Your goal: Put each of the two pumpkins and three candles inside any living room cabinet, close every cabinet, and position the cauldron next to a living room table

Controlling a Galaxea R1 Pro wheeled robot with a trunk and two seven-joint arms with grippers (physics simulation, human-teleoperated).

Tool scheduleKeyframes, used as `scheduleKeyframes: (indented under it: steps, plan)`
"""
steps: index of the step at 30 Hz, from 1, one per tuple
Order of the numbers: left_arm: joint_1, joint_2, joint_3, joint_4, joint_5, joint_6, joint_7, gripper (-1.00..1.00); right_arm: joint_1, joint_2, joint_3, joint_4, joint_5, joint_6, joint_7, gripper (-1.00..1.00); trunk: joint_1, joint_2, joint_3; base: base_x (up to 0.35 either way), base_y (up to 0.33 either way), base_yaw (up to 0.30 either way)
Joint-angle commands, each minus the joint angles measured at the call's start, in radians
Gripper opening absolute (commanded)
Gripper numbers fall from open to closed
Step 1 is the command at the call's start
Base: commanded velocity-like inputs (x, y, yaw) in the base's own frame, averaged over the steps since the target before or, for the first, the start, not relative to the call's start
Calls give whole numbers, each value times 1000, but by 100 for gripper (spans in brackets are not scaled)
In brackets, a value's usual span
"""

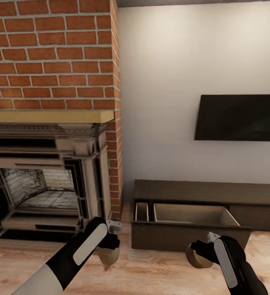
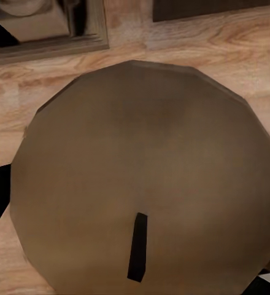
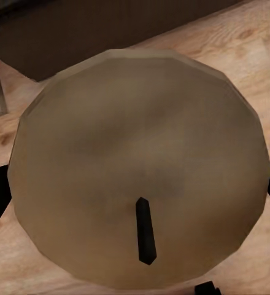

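Note:
My left gripper (image 1: 109,250) is shut on a beige candle (image 1: 109,256), held low over the wood floor in front of the fireplace. In the left wrist view that candle (image 2: 141,184) shows its round top and dark wick close up. My right gripper (image 1: 200,252) is shut on a second candle (image 1: 197,256), just in front of the cabinet's pulled-out drawer (image 1: 192,223); its top (image 3: 141,166) shows in the right wrist view. The low dark cabinet (image 1: 208,192) stands against the wall, its drawer open with a pale wood inside that looks bare.
An ornate stone fireplace (image 1: 40,184) under a red brick chimney (image 1: 53,53) stands at the left. A black TV (image 1: 238,118) hangs on the wall above the cabinet. Light plank floor (image 1: 151,274) lies between my arms.

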Motion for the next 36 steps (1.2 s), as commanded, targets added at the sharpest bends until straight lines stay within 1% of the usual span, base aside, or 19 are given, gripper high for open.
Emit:
scheduleKeyframes:
  steps: [1, 9, 16, 23, 36]
  plan:
    - [-1, 1, -3, -1, 7, 2, 11, -100, -1, 0, 0, 0, -12, 2, -9, -100, 0, -1, 0, 0, -251, -253]
    - [-1, 1, -3, -1, 7, 2, 11, -100, -1, 0, 0, -1, -12, 2, -9, -100, 0, -1, 7, 0, -205, -253]
    - [-1, 1, -3, -1, 7, 2, 11, -100, -1, 0, 0, 0, -12, 2, -9, -100, 0, -1, 14, 0, -44, -253]
    - [-1, 1, -3, -1, 7, 2, 11, -100, -1, 0, 1, -1, -12, 2, -9, -100, 0, -1, 20, 0, -112, -253]
    - [-1, 1, -7, -17, 7, 2, 11, -100, -1, 1, 2, 0, -12, 2, -9, -100, 0, -1, 32, 0, -10, -253]
